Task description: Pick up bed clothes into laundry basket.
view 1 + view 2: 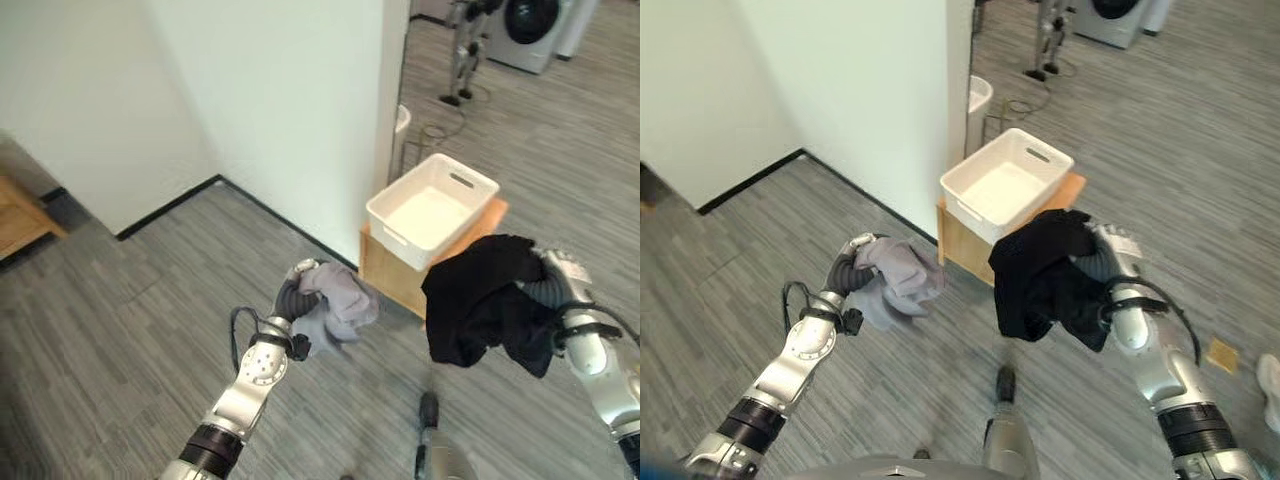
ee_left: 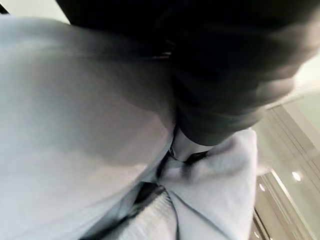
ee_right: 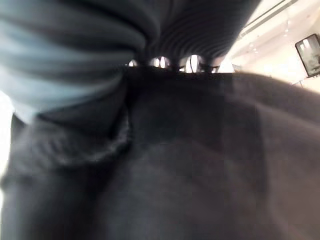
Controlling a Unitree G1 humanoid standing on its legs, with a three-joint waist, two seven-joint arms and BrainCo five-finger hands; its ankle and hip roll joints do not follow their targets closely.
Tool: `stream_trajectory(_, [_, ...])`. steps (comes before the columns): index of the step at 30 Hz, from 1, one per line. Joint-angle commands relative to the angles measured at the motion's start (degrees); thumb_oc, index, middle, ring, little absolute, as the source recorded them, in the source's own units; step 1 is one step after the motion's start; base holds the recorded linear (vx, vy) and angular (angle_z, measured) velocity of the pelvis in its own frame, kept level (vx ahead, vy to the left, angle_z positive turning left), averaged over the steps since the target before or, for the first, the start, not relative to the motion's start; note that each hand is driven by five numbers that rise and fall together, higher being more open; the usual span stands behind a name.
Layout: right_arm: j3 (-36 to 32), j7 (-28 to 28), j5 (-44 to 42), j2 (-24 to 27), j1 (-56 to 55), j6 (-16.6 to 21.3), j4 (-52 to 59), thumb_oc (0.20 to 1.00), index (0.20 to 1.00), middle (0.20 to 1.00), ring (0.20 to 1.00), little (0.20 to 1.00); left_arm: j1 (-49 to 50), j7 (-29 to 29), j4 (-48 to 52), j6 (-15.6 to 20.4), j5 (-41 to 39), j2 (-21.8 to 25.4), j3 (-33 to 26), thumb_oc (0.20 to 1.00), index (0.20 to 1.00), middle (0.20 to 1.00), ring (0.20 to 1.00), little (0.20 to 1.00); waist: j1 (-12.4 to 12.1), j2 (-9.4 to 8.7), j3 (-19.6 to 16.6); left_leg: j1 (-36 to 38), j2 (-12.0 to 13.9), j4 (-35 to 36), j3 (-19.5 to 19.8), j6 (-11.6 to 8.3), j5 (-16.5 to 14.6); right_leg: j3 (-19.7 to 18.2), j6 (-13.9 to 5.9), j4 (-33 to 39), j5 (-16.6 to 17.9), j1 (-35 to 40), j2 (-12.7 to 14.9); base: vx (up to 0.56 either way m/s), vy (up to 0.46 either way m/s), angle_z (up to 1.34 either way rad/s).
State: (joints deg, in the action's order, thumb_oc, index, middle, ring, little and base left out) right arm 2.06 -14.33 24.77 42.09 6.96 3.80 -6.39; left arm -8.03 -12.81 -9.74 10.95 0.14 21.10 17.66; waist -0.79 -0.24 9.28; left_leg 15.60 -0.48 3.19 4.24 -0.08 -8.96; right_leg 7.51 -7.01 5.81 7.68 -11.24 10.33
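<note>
The left hand (image 1: 298, 283) is raised above the grey striped floor (image 1: 120, 330) with a crumpled light grey cloth garment (image 1: 340, 300) bunched over it; the cloth drapes over and past the hand toward the right, hiding the fingers, so I cannot tell how they are set. In the left wrist view the pale grey fabric (image 2: 75, 135) lies in soft folds right against the hand's dark cover. The right hand (image 1: 1110, 255) is held up at the right with a black cloth garment (image 1: 1045, 275) heaped over it, hanging in loose, rumpled folds to the left and below the wrist; its fingers are buried in the cloth too and cannot be read. In the right wrist view the dark fabric (image 3: 190, 165) lies close over the hand. Just beyond and between the two garments, a white rectangular plastic laundry basket (image 1: 395, 225) with slotted handles sits on a low wooden stand (image 1: 385, 270) beside the corner of a white wall (image 1: 290, 110).
</note>
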Motion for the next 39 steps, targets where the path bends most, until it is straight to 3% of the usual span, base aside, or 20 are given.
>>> stream_trajectory(1, [-0.47,-3.69,-2.91,5.28,11.27,0.52,-0.89,0.2,0.2,0.2,0.2,0.2,-2.06,0.11,3.96,4.88,-2.67,1.23,0.46,0.2,0.2,0.2,0.2,0.2,-2.37,-2.38,-4.13,-0.74,5.36,0.41,-2.7,-2.37,1.23,-0.12,-3.59,-1.23,4.31,5.59,0.43,0.26,-0.361,0.42])
stream_trajectory(2, [1.23,-3.31,-3.92,5.12,14.15,0.24,-2.19,0.2,0.2,0.2,0.2,0.2,-1.64,0.17,3.89,4.73,-3.65,1.05,0.28,0.2,0.2,0.2,0.2,0.2,-2.52,-2.59,-4.6,-1.94,6.52,-3.36,-2.25,-3.06,1.84,-0.33,-2.97,-1.14,3.9,6.69,-0.32,0.23,-0.483,0.25])
stream_trajectory(3, [4.69,-3.61,-5.13,6.5,19.66,0.13,-3.85,0.2,0.2,0.2,0.2,0.2,-0.71,0.56,4.3,4.61,-5.49,0.82,0.16,0.2,0.2,0.2,0.2,0.2,-3.64,-3.33,-3.55,-8.27,6.7,-17.07,-1.55,-4.36,5.71,0.05,-0.78,-0.81,3.24,9.65,-1.4,0.18,-0.443,-0.03])
stream_trajectory(5, [7.34,-4.56,-5.84,8.83,24.91,-0.34,-6.68,0.2,0.2,0.2,0.2,0.2,0.19,0.71,5.33,4.48,-6.8,1.05,-0.53,0.2,0.2,0.2,0.2,0.2,-4.86,-4.61,-1.72,-15.2,6.14,-29.2,-1.21,-3.65,8.05,1.19,1.57,-0.81,1.37,12.44,-1.98,0.11,-0.395,-0.16])
stream_trajectory(6, [8.26,-4.41,-5.52,10.47,27.28,-1.07,-8.2,0.2,0.2,0.2,0.2,0.2,1.7,0.84,6.52,4.31,-7.38,1.34,-1.56,0.2,0.2,0.2,0.2,0.2,-5.5,-5.19,-0.7,-18.32,5.19,-31.1,-3.71,-3.0,7.34,1.61,2.31,-0.81,0.19,13.7,-2.31,0.09,-0.243,0.19])
stream_trajectory(8, [7.82,-3.59,-5.79,10.92,26.4,-1.36,-10.34,0.2,0.2,0.2,0.2,0.2,3.74,1.61,7.14,4.64,-7.81,0.95,-3.23,0.2,0.2,0.2,0.2,0.2,-6.19,-5.07,-0.83,-19.37,2.26,-21.56,-5.94,-1.89,3.66,1.82,1.77,-0.81,-1.02,14.27,-2.52,0.17,-0.091,0.28])
stream_trajectory(10, [7.32,-3.04,-5.09,11.14,23.63,-1.29,-11.62,0.2,0.2,0.2,0.2,0.2,5.14,1.76,7.47,4.85,-7.73,1.28,-3.71,0.2,0.2,0.2,0.2,0.2,-6.74,-3.89,-1.27,-19.06,1.52,-10.48,-7.77,-1.51,6.76,2.55,1.33,-0.81,-2.28,15.39,-3.27,0.17,0.002,0.14])
stream_trajectory(11, [6.82,-2.63,-4.41,11.09,22.5,-1.5,-12.39,0.2,0.2,0.2,0.2,0.2,5.25,1.98,7.54,4.77,-7.77,1.56,-3.77,0.2,0.2,0.2,0.2,0.2,-6.38,-3.42,-1.66,-17.52,3.13,-5.22,-10.55,-1.93,8.32,3.47,1.1,-0.81,-2.99,15.71,-3.35,0.23,0.03,0.0])
stream_trajectory(13, [4.54,-2.76,-2.96,9.52,18.14,-2.69,-14.5,0.2,0.2,0.2,0.2,0.2,8.27,3.36,8.71,4.45,-8.57,2.02,-3.81,0.2,0.2,0.2,0.2,0.2,-6.24,-2.29,-2.99,-14.06,3.76,1.73,-10.73,-2.3,11.31,6.67,1.21,-0.81,-3.77,16.09,-3.57,0.23,0.04,0.03])
stream_trajectory(21, [7.19,-3.35,-1.88,6.48,18.94,-3.57,-22.34,0.2,0.2,0.2,0.2,0.2,12.16,5.32,9.64,4.64,-10.27,2.8,-4.49,0.2,0.2,0.2,0.2,0.2,-8.04,-1.8,-2.97,-16.74,4.35,1.81,-9.25,-3.28,12.23,8.36,0.83,-0.81,-4.07,14.23,-3.14,0.07,0.013,0.25])
stream_trajectory(27, [6.45,-5.21,-1.48,4.58,18.99,-2.58,-18.33,0.2,0.2,0.2,0.2,0.2,12.62,5.67,8.55,4.64,-9.83,2.26,-3.64,0.2,0.2,0.2,0.2,0.2,-9.57,-1.74,-3.06,-18.29,3.92,1.81,-7.12,-3.82,12.47,10.9,0.54,-0.81,-4.75,14.6,-2.59,0.03,0.021,0.45])
stream_trajectory(39, [9.63,-5.6,-2.35,-1.73,19.27,-2.97,-20.61,0.2,0.2,0.2,0.2,0.2,12.94,5.73,8.02,3.87,-10.73,1.97,-1.93,0.2,0.2,0.2,0.2,0.2,-11.23,-2.29,-3.85,-17.39,3.48,1.81,-5.51,-3.71,11.78,12.24,0.45,-0.81,-5.34,16.43,-1.99,0.03,0.018,0.07])
